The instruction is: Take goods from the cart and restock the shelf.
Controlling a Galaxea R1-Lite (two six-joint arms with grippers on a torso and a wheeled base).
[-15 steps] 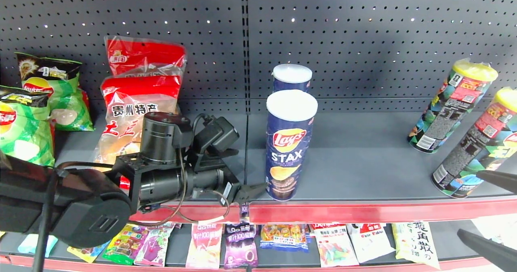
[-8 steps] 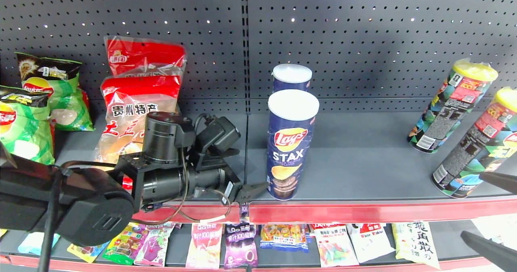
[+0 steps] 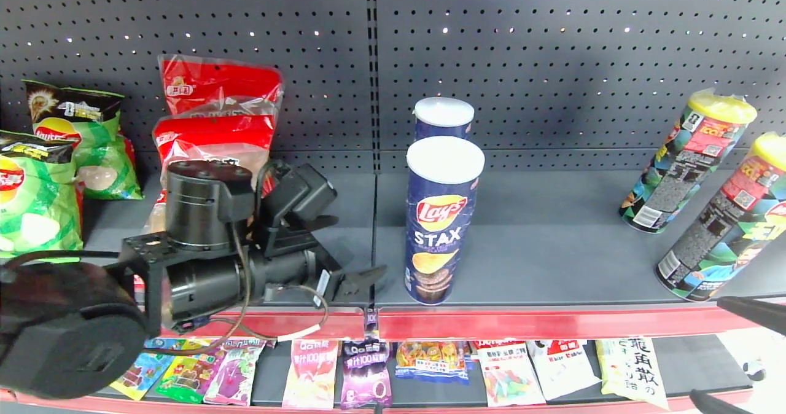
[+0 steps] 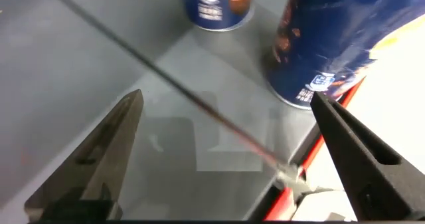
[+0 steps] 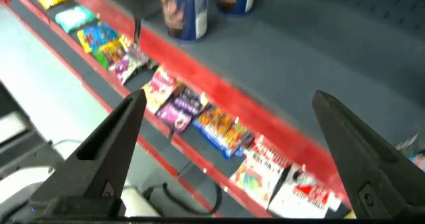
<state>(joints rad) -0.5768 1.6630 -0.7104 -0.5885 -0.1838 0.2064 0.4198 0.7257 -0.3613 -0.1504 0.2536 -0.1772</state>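
Note:
Two blue crisp cans with white lids stand upright on the grey shelf (image 3: 552, 248), the front can (image 3: 443, 217) near the red edge and the back can (image 3: 443, 119) behind it. My left gripper (image 3: 363, 279) hangs at the shelf's front edge, just left of the front can and apart from it. In the left wrist view this gripper (image 4: 226, 151) is open and empty, with the front can (image 4: 325, 44) and back can (image 4: 216, 4) ahead. My right gripper (image 3: 734, 352) is low at the far right, and the right wrist view shows it (image 5: 229, 151) open and empty.
Red snack bags (image 3: 212, 150) and green chip bags (image 3: 43, 187) fill the shelf's left part. Two yellow-lidded cans (image 3: 694, 162) lean at the right. Small packets (image 3: 430, 365) lie on the lower shelf. Bare shelf lies between the blue cans and the yellow-lidded ones.
My left arm has drawn back to the left, so its fingertip is farther from the front can. My right gripper's fingers have sunk lower at the right edge.

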